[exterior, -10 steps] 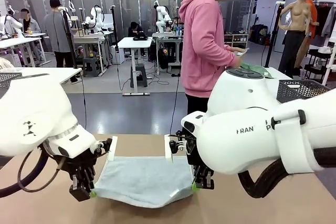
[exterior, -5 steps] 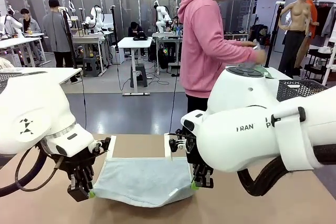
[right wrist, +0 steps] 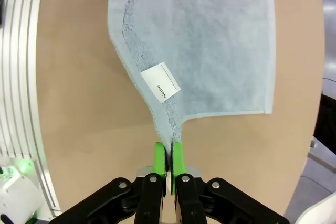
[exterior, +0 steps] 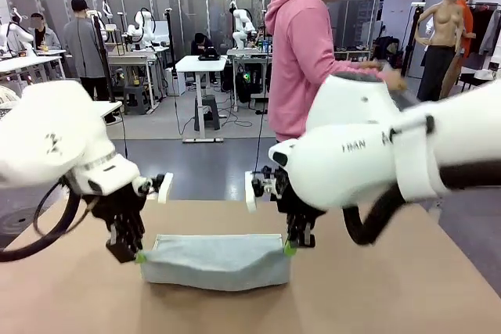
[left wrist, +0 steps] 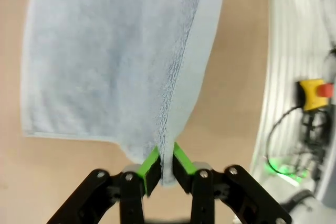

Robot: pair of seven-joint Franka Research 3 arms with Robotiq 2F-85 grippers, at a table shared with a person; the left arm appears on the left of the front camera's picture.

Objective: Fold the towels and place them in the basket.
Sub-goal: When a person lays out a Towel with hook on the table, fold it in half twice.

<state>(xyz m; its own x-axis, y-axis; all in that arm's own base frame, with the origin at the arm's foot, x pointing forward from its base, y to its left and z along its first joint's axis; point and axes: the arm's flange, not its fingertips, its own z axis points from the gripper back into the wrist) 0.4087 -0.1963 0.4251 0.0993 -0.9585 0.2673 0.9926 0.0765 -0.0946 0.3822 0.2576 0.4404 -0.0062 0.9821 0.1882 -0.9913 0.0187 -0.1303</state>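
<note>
Front view: two grippers hold a blue-grey towel by its near corners.
The left gripper and the right gripper are each clamped tight on a corner. The towel sags between them onto the table, with a white label near the right grip.

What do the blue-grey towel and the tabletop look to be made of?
The towel looks like soft terry cloth, matte: fuzzy nap, limp drape, a white label at its edge. The tabletop looks like smooth matte tan board, perhaps laminate or wood composite: flat, even colour, no grain.
</note>
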